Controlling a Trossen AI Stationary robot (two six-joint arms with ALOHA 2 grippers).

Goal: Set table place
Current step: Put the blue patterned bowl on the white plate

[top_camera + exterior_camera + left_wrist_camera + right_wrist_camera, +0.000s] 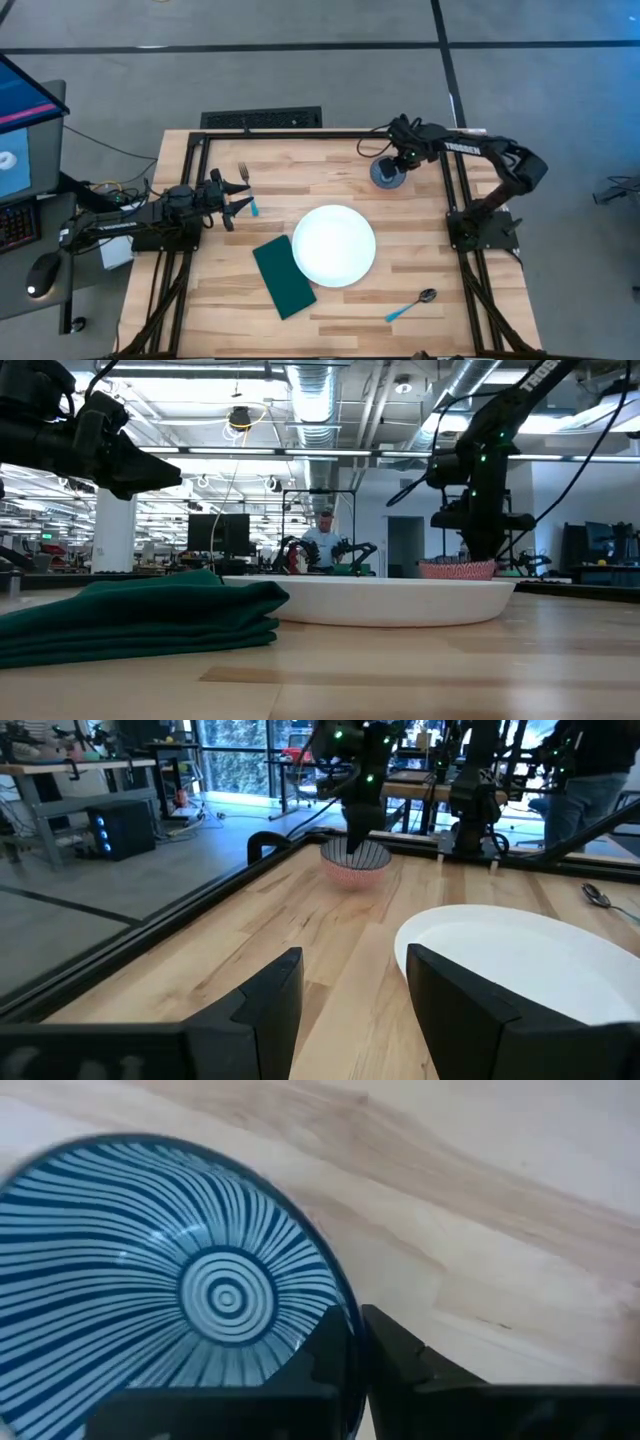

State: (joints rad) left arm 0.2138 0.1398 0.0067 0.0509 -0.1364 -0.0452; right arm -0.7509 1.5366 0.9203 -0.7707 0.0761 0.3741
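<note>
Napkin (pixel 140 615) lies long-axis diagonal beside the plate (pixel 334 245).

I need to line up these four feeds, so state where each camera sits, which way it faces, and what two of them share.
High: above the table, straight down; both arms, plate, napkin, fork, spoon.
Low: table height, level into the room; napkin, plate, arms seen from below, a person beyond.
Left wrist: on the left gripper, open, facing across the table to the bowl.
Right wrist: on the right gripper, looking down, pinching the bowl's rim.
Shared: left wrist and high both show plate and bowl.
</note>
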